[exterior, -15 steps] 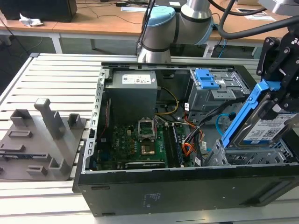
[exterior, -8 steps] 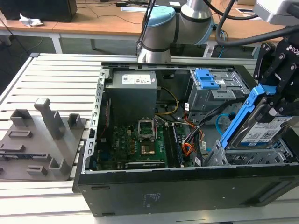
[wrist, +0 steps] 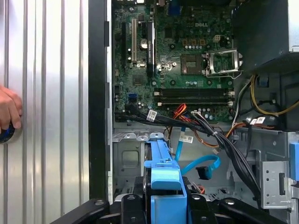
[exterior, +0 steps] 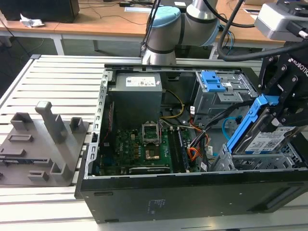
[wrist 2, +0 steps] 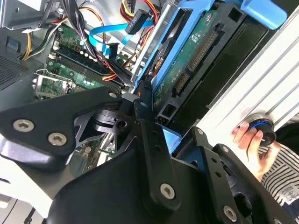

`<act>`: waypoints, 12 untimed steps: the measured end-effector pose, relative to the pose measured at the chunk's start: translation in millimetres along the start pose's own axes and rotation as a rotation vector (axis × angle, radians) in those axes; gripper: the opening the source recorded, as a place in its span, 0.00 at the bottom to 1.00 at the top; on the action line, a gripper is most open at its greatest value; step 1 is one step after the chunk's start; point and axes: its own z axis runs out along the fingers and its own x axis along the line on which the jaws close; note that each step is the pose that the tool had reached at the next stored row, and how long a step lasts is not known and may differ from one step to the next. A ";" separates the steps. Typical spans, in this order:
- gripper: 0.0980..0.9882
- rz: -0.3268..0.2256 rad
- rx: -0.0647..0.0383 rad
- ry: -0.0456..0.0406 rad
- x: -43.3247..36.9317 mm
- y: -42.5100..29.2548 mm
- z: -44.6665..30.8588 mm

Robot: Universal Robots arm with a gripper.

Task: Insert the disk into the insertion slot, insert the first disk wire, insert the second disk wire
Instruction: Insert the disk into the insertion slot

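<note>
- The disk [exterior: 266,140], clipped in its blue frame [exterior: 244,126], hangs steeply tilted at the near corner of the open computer case [exterior: 192,192], on the exterior view's right. Its lower end is at the insertion slot [exterior: 250,162]; I cannot tell whether they touch.
- The gripper [exterior: 281,115] pinches the disk by the frame, with fingers pressed against either side. The hold is on plastic near one end, so I judge that a snag could pivot the disk in the fingers or pop it out of the frame's clips.
- At this tilt, the leading edge could jam on the slot's sheet-metal lip rather than slide in.
- The blue data cable [wrist: 198,164] and the black cable bundle [wrist: 219,140] lie just beside the slot. A loop straying under the disk would be trapped or crushed.
- The orange and red wires [exterior: 192,154] and the motherboard [exterior: 144,144] lie further to the exterior view's left, and a sideways slip could rake them.
- A person's hand [wrist: 7,112] rests on the ribbed table [exterior: 48,77] outside the case wall, near the arm, where a sudden swing could strike it.
</note>
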 end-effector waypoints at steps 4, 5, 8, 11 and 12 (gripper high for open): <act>0.30 0.000 0.000 0.0000 0.0 -0.2 5.2; 0.30 0.000 0.000 0.0001 0.0 -0.2 5.8; 0.30 0.000 0.000 0.0002 0.0 -0.5 12.9; 0.30 0.000 0.000 0.0004 0.0 -0.5 13.1; 0.30 0.000 0.000 0.0001 0.0 -0.5 13.3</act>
